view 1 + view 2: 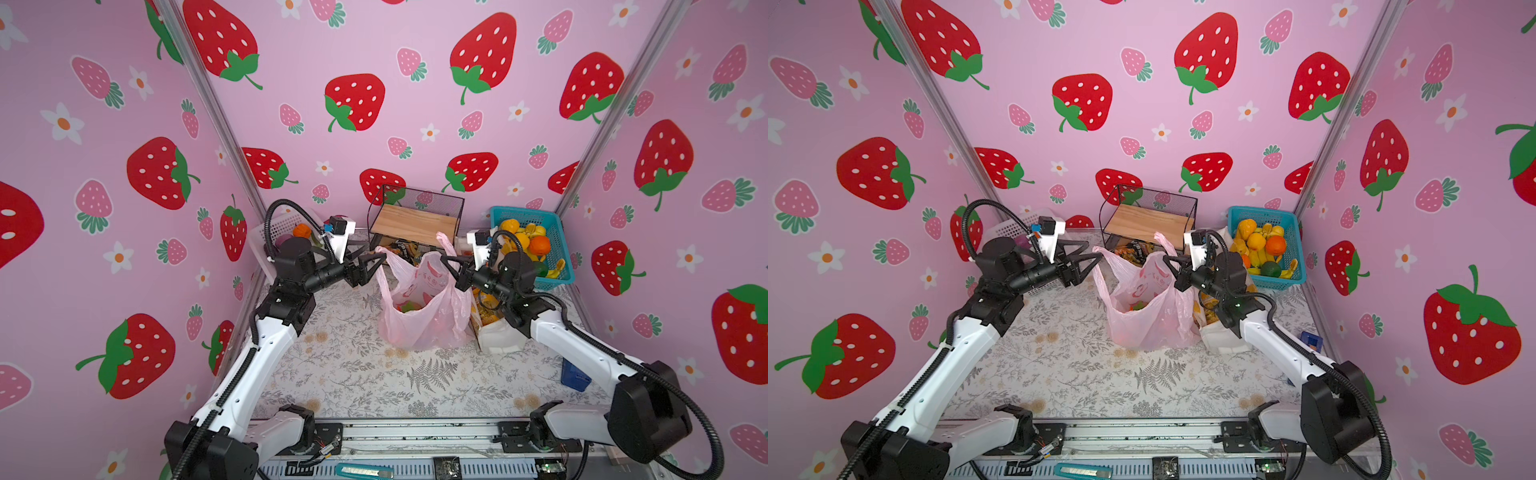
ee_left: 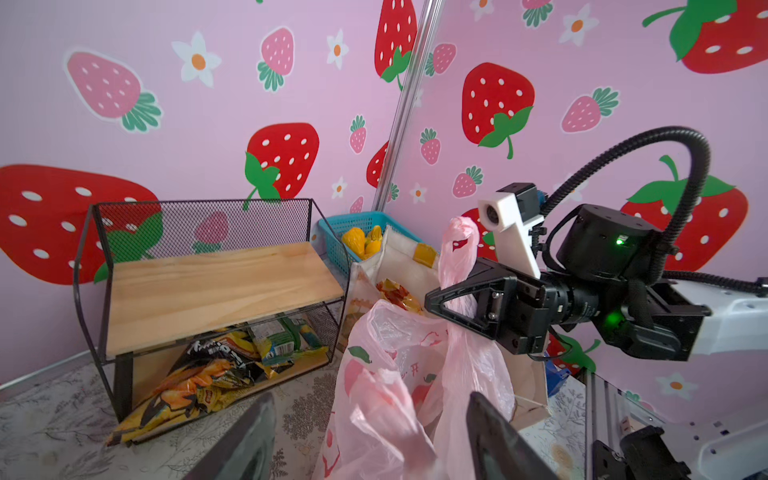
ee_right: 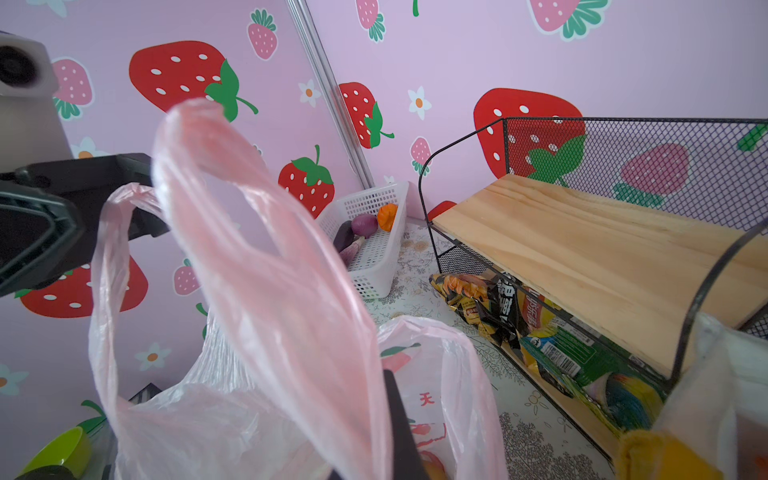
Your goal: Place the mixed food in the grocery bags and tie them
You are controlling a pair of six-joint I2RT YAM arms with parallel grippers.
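Toward the far edge of the bench [image 1: 353, 374], midway between its side edges, one pink bag [image 1: 419, 320] stands upright, its long axis vertical and its mouth gaping upward. Green and orange toy pieces [image 1: 409, 306] lie inside. Its two loop handles rise apart. The right claw [image 1: 446, 262] is clamped on the right handle [image 1: 444, 241], which points straight up. The left claw [image 1: 380, 262] has its jaws apart beside the left handle [image 1: 386, 254]. One white tote [image 1: 496, 338] stands just beside the bag toward the right edge, with crinkly snack packets [image 2: 395, 291] in its mouth.
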